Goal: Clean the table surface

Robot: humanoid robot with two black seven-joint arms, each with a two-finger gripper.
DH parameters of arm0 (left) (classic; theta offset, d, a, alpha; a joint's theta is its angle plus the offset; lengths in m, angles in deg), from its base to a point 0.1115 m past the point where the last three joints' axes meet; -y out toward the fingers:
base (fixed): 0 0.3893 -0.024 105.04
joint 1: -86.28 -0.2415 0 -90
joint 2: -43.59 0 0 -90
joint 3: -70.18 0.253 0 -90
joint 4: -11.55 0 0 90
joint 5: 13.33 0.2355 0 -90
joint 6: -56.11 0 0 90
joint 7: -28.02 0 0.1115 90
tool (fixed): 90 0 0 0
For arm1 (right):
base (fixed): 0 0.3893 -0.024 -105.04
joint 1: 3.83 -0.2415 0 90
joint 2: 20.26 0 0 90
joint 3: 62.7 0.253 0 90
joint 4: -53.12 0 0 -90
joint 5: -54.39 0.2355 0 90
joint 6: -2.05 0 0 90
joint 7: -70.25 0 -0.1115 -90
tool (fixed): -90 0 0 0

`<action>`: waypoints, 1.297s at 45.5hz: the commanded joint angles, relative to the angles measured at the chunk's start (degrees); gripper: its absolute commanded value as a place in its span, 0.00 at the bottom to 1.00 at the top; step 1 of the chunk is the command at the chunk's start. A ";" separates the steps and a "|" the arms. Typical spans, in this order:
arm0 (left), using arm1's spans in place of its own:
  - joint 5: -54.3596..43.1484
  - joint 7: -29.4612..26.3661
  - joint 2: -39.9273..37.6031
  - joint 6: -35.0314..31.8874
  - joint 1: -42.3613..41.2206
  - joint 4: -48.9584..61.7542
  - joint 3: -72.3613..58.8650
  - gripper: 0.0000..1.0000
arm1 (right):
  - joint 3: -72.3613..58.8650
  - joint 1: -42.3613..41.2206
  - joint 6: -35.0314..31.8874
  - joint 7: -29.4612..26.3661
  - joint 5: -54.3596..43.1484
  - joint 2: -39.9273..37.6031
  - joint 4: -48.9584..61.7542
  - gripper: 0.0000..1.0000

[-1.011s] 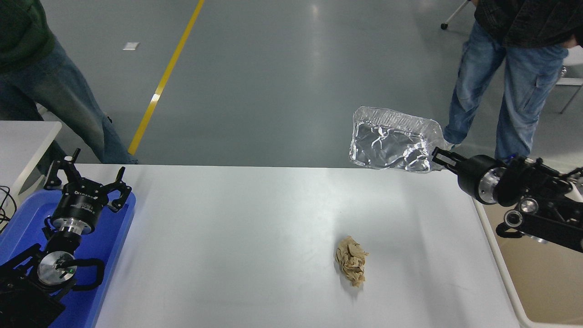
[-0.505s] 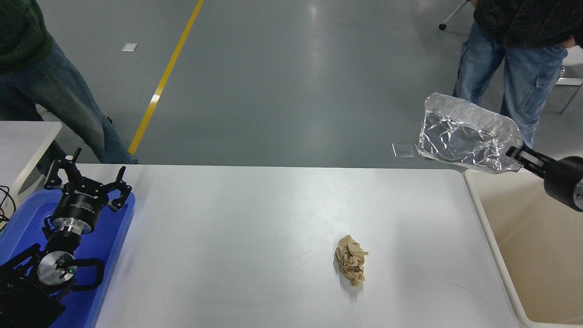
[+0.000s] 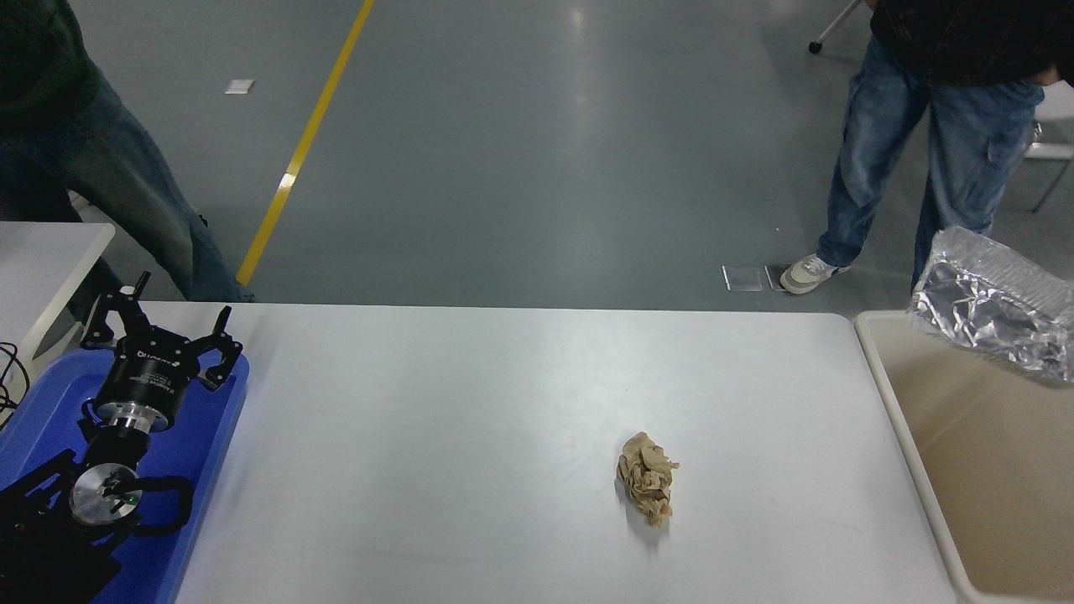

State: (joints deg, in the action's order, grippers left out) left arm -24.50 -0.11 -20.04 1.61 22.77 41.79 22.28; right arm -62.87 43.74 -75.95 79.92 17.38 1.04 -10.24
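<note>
The white table surface [image 3: 470,436] spans most of the head view. A crumpled brown paper ball [image 3: 648,488] lies on it, right of centre. A crumpled silver foil tray [image 3: 998,312] hangs in the air at the right edge, over the beige bin [image 3: 998,470]. The right gripper is out of view past the right edge, so what holds the foil tray is hidden. My left gripper [image 3: 159,331] is open and empty, parked at the lower left over the blue tray [image 3: 197,445].
The beige bin stands against the table's right end. A smaller white table [image 3: 42,252] shows at the left edge. One person [image 3: 92,159] stands at the far left, another [image 3: 940,126] at the far right.
The foil tray has travelled right from above the table's far right corner to over the bin. The right arm went out of view. A shoe of the person at the right came into view.
</note>
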 commanded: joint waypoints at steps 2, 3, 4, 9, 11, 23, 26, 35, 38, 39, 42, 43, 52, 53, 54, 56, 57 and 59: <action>0.01 0.00 0.00 0.00 0.05 0.08 0.00 1.00 | 0.26 8.15 0.04 0.70 7.91 8.66 15.44 0.00; 0.01 0.00 0.00 0.00 -0.03 -0.01 0.00 1.00 | 0.26 8.68 -0.04 0.70 8.53 9.71 16.76 0.00; 0.01 0.00 0.00 0.00 0.05 -0.01 0.00 1.00 | 0.26 9.21 -0.05 0.70 8.97 10.77 18.17 0.00; 0.01 0.00 0.00 0.00 0.05 -0.01 0.00 1.00 | 0.35 12.02 -0.05 0.61 11.60 16.04 24.50 0.00; 0.01 0.00 0.00 0.00 -0.03 -0.01 0.00 1.00 | 0.35 12.81 -0.05 0.61 12.92 17.89 26.35 0.00; 0.01 0.00 0.00 0.00 0.05 -0.01 0.00 1.00 | 0.35 15.71 -0.22 0.17 15.74 30.36 41.02 0.00; 0.01 0.00 0.00 0.00 -0.03 -0.01 0.00 1.00 | 0.35 15.89 -0.48 0.08 15.74 33.62 45.76 0.00; 0.01 0.00 0.00 0.00 0.05 -0.01 0.00 1.00 | 0.35 15.89 -3.82 -0.18 17.49 42.41 58.95 0.00; 0.01 0.00 0.00 0.00 -0.03 0.08 0.00 1.00 | 0.35 15.89 -4.00 -0.62 18.55 44.17 60.98 0.00; 0.01 0.00 0.00 0.00 0.05 -0.01 0.00 1.00 | 0.35 15.81 -4.00 -0.88 18.81 44.52 61.42 0.00; 0.01 0.00 0.00 0.00 -0.03 0.08 0.00 1.00 | 0.53 15.63 -3.74 -2.20 19.60 45.23 61.77 0.00; 0.01 0.00 0.00 0.00 0.05 -0.01 0.00 1.00 | 0.62 15.54 -3.65 -2.64 20.22 45.32 61.78 0.00; 0.01 0.00 0.00 0.00 -0.03 -0.01 0.00 1.00 | 0.97 15.10 -3.56 -4.93 25.58 46.46 61.78 0.00; 0.01 0.00 0.00 0.00 0.05 0.08 0.00 1.00 | 0.97 14.84 -3.56 -4.93 25.67 46.55 61.78 0.00; 0.01 0.00 0.00 0.00 0.05 -0.01 0.00 1.00 | 1.05 14.58 -3.47 -5.01 25.67 46.63 61.78 0.00; 0.01 0.00 0.00 0.00 0.05 -0.01 0.00 1.00 | 1.14 13.96 -3.39 -5.10 25.76 46.90 61.78 0.00; 0.01 0.00 0.00 0.00 0.05 0.08 0.00 1.00 | 1.23 13.78 -3.39 -5.28 25.76 47.07 61.78 0.00; 0.01 0.00 0.00 0.00 0.05 -0.01 0.00 1.00 | 1.67 13.61 -3.30 -5.54 25.76 47.34 61.86 0.00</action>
State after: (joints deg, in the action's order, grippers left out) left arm -24.49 -0.11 -20.04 1.61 22.78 41.80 22.28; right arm -61.96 58.58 -79.35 76.05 40.77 45.98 50.01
